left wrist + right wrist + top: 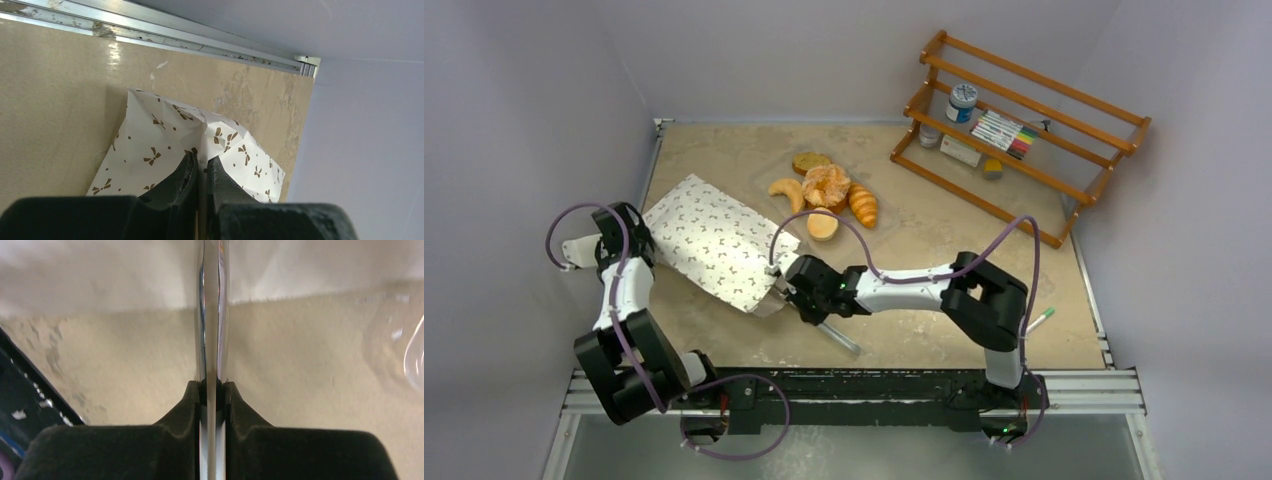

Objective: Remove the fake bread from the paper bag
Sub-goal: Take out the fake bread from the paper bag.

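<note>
Our left arm (619, 300) is folded at the near left, elbow low, forearm reaching away from the base. The left gripper (201, 170) has its fingers almost together, pinching a fold of the paper bag (165, 140). Our right arm (924, 285) stretches to the left, low and nearly level. The right gripper (212, 390) is clamped tight on the metal tongs (211, 315).

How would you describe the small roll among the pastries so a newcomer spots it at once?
Start at the white paper bag on the left, then look right to the cluster of toy pastries at the centre. The small roll is the piece nearest the arms, in front of the swirled bun. Unlike the pale croissant and golden croissant near it, it is short, rounded and smooth.
</note>
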Tool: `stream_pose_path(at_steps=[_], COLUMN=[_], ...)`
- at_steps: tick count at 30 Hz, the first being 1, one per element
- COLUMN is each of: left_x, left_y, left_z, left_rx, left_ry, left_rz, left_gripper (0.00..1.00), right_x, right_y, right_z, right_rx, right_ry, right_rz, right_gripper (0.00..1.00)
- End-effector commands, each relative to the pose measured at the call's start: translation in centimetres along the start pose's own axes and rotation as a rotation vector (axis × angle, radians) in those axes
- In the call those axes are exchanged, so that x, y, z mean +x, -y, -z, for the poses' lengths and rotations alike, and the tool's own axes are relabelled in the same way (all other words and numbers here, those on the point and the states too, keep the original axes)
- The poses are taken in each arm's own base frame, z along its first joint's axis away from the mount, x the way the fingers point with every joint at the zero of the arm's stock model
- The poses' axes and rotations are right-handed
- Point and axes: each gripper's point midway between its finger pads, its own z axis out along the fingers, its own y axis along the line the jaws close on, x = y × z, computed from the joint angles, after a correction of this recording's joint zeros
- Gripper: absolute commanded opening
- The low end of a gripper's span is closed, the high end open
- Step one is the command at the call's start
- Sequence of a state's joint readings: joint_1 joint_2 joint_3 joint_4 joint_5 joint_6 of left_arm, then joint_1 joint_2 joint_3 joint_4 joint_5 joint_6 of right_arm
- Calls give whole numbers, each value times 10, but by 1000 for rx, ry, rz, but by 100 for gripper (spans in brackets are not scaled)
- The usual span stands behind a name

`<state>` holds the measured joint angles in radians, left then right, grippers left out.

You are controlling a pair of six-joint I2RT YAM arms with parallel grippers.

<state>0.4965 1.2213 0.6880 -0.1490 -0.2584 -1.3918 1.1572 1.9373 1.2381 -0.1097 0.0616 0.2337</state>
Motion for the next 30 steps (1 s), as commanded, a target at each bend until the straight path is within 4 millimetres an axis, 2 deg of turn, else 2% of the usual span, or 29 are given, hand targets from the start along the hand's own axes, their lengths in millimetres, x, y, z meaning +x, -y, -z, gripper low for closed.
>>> stream_pose_path(at_steps=[1,4,8,13,21,30], left_x=[-23,-24,-25,-26,-23,-30], left_y=[48,52,51,48,40,40], left_z=[1,0,-1,-4,-13,-28], left_rx=[87,87,79,67,42,-6], left_ry=[75,75,83,92,95,143], left_rz=[42,35,20,-5,-14,3], left_gripper=[0,0,0,0,0,0], right_x=[30,31,29,35,35,37], right_y=[16,15,14,18,19,21], right_z=[24,36,56,80,120,164], right_rx=[57,54,50,62,54,54], right_ry=[-65,-54,-30,-24,4,6], right_rz=[-60,-72,-86,-108,-141,-156], right_gripper=[0,0,0,0,0,0])
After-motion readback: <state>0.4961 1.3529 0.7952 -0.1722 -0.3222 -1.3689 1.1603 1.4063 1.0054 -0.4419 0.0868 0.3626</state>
